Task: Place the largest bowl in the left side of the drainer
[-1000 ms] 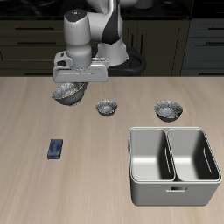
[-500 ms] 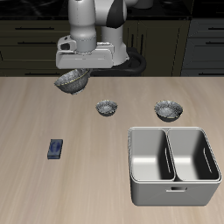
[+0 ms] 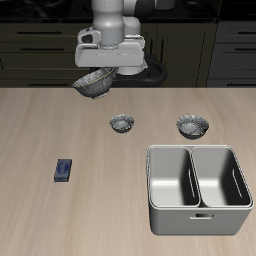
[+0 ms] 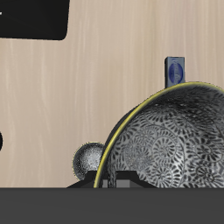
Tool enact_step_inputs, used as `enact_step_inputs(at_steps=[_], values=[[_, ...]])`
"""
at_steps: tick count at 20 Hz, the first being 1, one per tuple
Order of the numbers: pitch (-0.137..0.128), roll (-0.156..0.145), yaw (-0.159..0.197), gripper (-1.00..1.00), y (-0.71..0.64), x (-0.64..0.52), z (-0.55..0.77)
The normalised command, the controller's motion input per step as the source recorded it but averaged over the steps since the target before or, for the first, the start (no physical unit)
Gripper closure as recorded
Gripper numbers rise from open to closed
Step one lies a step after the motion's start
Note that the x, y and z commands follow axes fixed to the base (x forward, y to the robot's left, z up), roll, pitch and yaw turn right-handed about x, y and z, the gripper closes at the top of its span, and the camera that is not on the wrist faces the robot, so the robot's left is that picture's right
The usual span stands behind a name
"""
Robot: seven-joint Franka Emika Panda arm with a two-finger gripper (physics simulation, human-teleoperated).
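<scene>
Claw apparently gripping largest bowl, tilted, airborne

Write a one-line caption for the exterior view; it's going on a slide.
The gripper carries the largest bowl tilted above the table, two smaller bowls and the drainer below.

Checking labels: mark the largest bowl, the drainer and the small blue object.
largest bowl (image 3: 93, 84), exterior view, tilted outer wall.
drainer (image 3: 190, 177), exterior view, centre wall.
small blue object (image 3: 64, 170), exterior view, its top face.
</scene>
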Motion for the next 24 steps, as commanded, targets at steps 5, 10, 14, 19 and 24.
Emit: enact_step_inputs(at_steps=[5,10,14,19,24], values=[[-0.028,0.009,0.007,1.0,0.31,0.13,0.23],[0.008,0.02,-0.003,1.0,0.27,0.16,0.12],[0.004,0.009,0.007,1.0,0.33,0.29,0.13],[0.008,0.009,0.002,1.0,0.26,0.13,0.06],[-0.01,0.017,0.005,1.0,0.3,0.14,0.1]])
